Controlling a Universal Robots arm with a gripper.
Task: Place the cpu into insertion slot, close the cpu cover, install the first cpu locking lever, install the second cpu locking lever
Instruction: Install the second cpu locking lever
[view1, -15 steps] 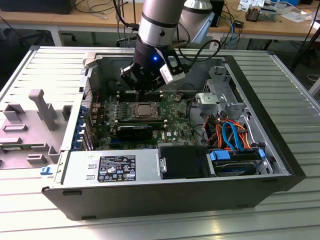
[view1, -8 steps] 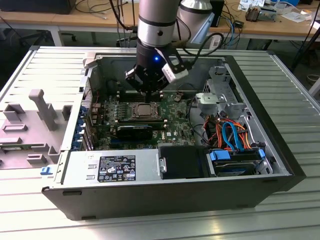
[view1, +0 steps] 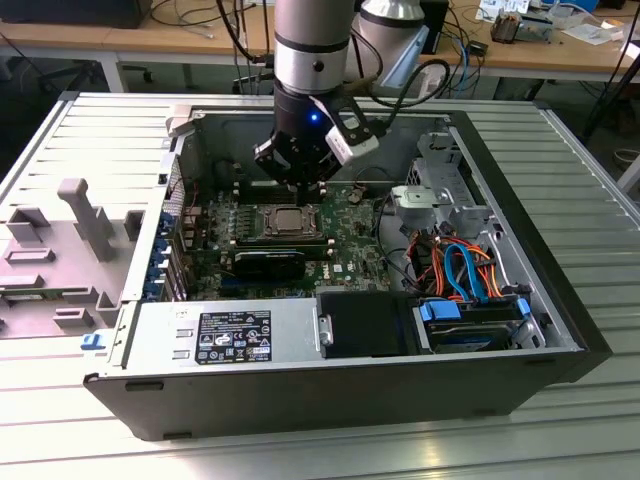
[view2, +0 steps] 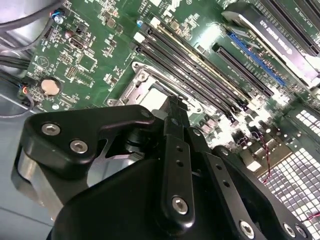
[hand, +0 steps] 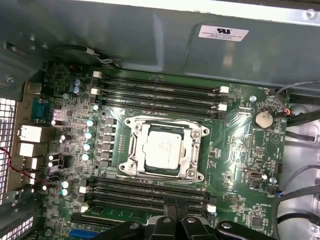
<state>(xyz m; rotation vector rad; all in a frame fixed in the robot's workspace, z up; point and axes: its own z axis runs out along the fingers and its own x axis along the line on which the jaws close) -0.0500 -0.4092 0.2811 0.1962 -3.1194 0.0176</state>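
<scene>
The cpu (hand: 162, 150), a flat silver square, lies in the insertion slot (hand: 131, 169) at the middle of the green motherboard (hand: 240, 150). The cpu cover (hand: 138, 145) lies flat around it as a silver frame. Whether the thin levers along the socket's sides are latched I cannot tell. My gripper (hand: 177, 221) hovers above the board beside the socket, fingers together with nothing between them. In the exterior view the gripper (view1: 300, 186) hangs just past the far edge of the cpu (view1: 288, 219). In the second wrist view the gripper (view2: 172, 102) hides part of the insertion slot (view2: 142, 85).
Long black memory slots (hand: 160, 92) run on both sides of the socket. A black card (view1: 270, 262) lies in front of it. The power supply (view1: 225, 335), drive bay (view1: 470, 325) and coloured cables (view1: 455, 265) crowd the open case. A grey fixture (view1: 85, 210) stands at the exterior view's left.
</scene>
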